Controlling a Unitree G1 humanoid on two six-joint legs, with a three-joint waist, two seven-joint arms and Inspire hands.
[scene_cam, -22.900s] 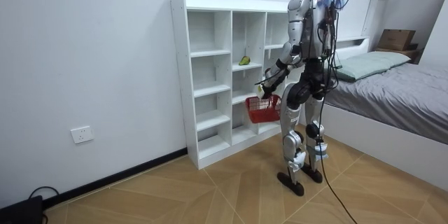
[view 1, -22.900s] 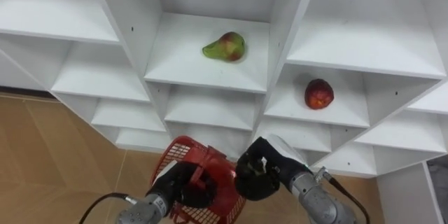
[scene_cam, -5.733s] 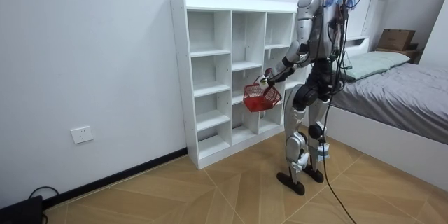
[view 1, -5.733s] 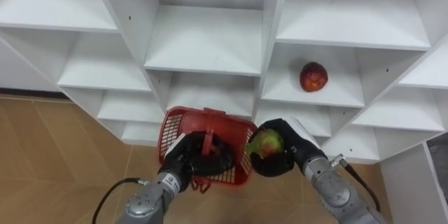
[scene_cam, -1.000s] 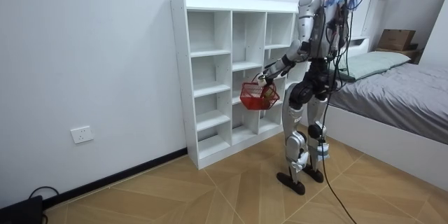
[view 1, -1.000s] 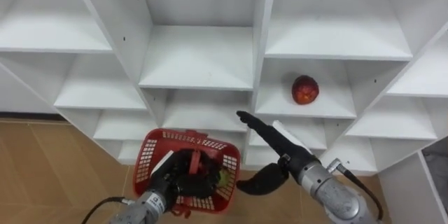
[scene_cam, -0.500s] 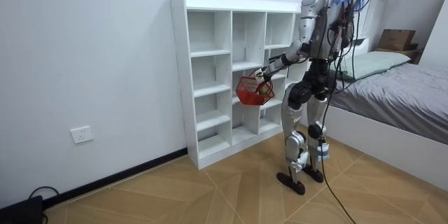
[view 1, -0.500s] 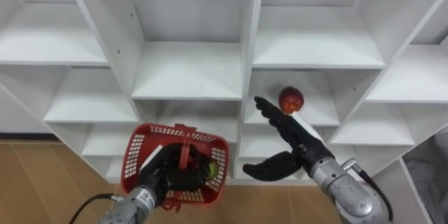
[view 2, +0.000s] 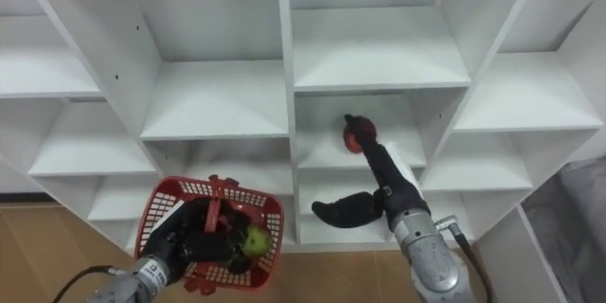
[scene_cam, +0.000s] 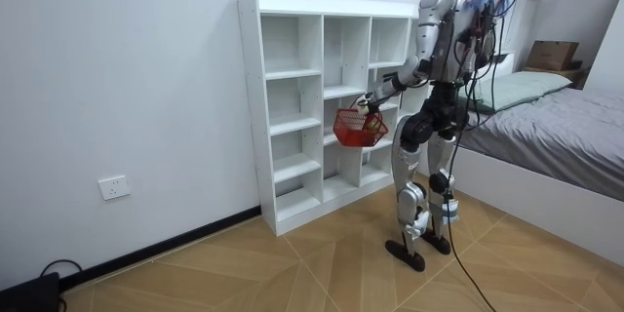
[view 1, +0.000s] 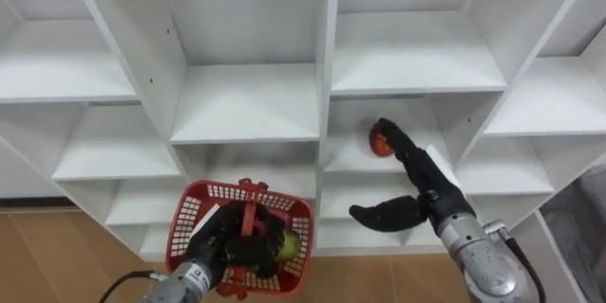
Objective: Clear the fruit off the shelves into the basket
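Observation:
A red apple point(view 1: 377, 140) lies on a shelf in the middle-right compartment of the white closet point(view 1: 244, 104). My right hand point(view 1: 425, 182) reaches into that compartment, open, with straight fingers at the apple's right side and the thumb spread below. Part of the apple is hidden behind the fingers. My left hand point(view 1: 230, 243) is shut on the handle of a red basket point(view 1: 201, 210), held low in front of the closet. A green pear point(view 1: 289, 243) lies inside the basket. In the room view I stand facing the closet with the basket point(scene_cam: 358, 128) raised before it.
The closet's other compartments around the apple hold nothing, and upright dividers point(view 1: 325, 66) separate them. Wooden floor point(view 1: 57, 256) lies below. A bed point(scene_cam: 556, 117) stands close behind me at the room view's right.
My right hand has stretched up and forward into the compartment until its fingers reach the apple. The basket stays in my left hand; the eye view has shifted a little.

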